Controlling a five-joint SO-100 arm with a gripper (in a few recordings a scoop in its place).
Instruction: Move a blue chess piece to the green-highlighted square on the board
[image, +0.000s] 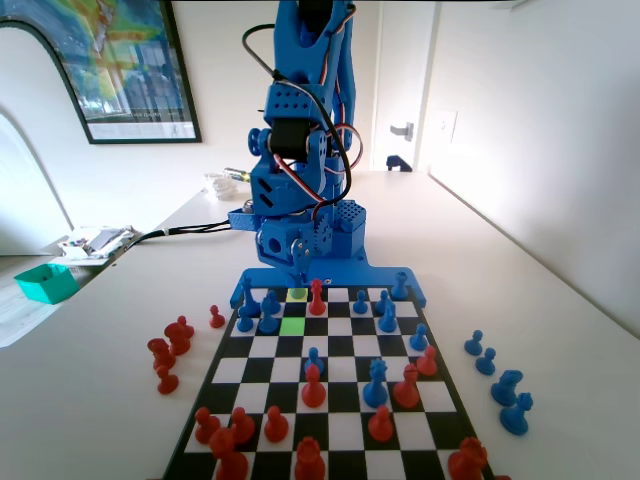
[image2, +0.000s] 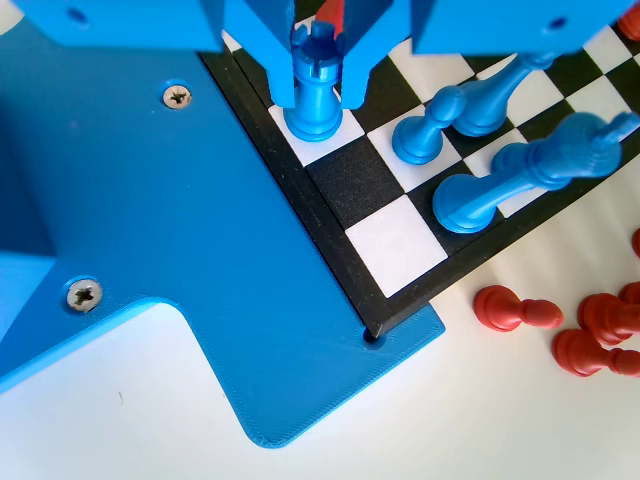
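Note:
In the wrist view a blue piece (image2: 318, 105) with a notched, castle-like top stands on a white square at the board's (image2: 375, 180) edge row. My gripper (image2: 318, 92) is low over it, with one jaw pressed against each side of its head. In the fixed view the gripper (image: 298, 272) reaches down at the far row of the board (image: 343, 348), right over the pale yellow square (image: 297, 294). The green-highlighted square (image: 292, 325) lies one row nearer the camera and is bare. The held piece itself is hidden by the arm in the fixed view.
A red piece (image: 317, 295) stands right of the yellow square. Blue pieces (image: 268, 318) crowd left of the green square, and others (image2: 425, 135) stand close to the held piece. Captured red pieces (image: 170, 350) lie left of the board, blue ones (image: 500, 375) right.

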